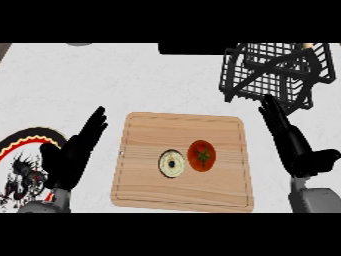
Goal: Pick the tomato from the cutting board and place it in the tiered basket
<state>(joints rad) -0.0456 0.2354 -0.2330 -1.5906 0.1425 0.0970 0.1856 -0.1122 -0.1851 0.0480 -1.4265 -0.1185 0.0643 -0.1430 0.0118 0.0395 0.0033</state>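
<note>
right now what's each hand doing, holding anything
Left hand: open, fingers straight, holding nothing.
Right hand: open, fingers straight, holding nothing.

Tomato (202,155) sits on cutting board (180,161), right of centre, touching a pale round item (172,163). Black tiered basket (276,73) at counter's (129,80) far right corner. Patterned plate (14,167) at left edge. Left hand (73,155) and right hand (291,142) flank the board, fingers straight, holding nothing.
</note>
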